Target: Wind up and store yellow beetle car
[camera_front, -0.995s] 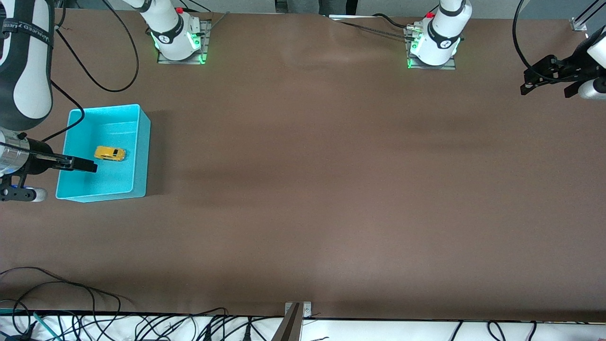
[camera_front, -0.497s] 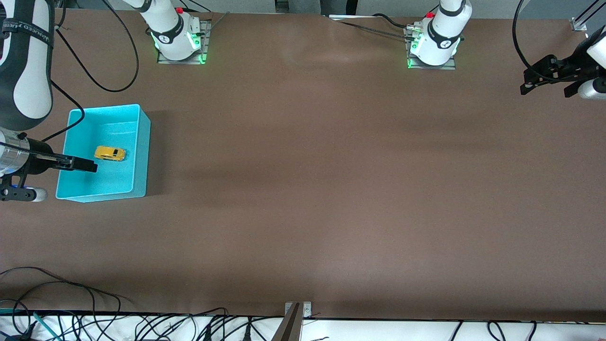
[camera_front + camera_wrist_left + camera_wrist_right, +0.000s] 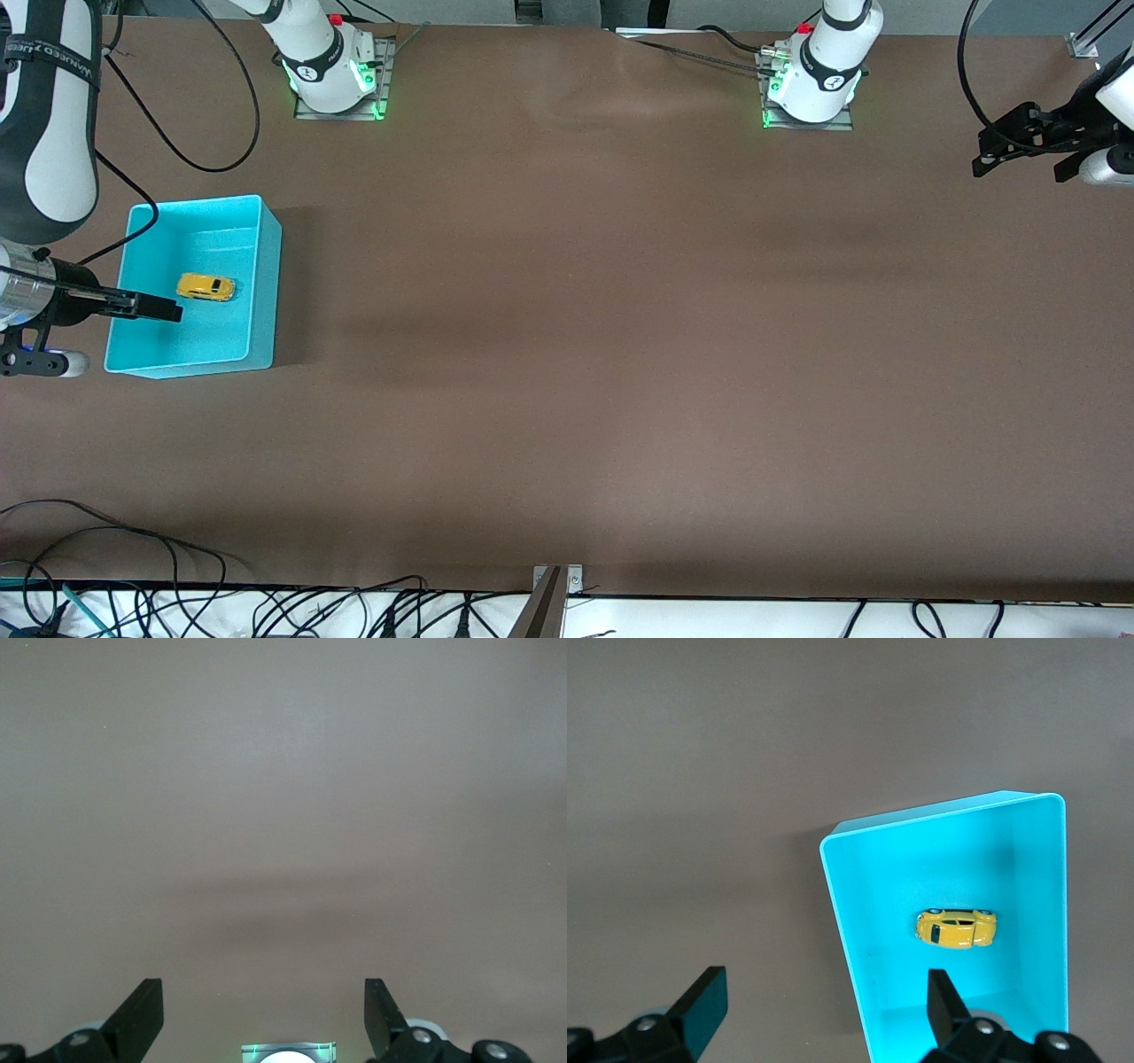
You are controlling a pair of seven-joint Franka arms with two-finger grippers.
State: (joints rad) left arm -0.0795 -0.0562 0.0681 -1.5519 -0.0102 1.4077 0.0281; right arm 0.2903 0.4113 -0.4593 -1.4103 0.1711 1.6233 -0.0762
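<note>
The right gripper [image 3: 164, 308] is held with fingers spread wide and empty above the turquoise bin [image 3: 266, 266], over its edge toward the right arm's end of the table. The yellow beetle car [image 3: 205, 286], rounded and glossy with dark windows, lies inside the bin on its smooth floor. The left gripper [image 3: 988, 159], also wide open and empty, waits well apart from the bin, over matte brown table [image 3: 620, 354].

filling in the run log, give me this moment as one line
yellow beetle car: in turquoise bin | right tool: open, over bin edge | left tool: open, waiting over bare table
</note>
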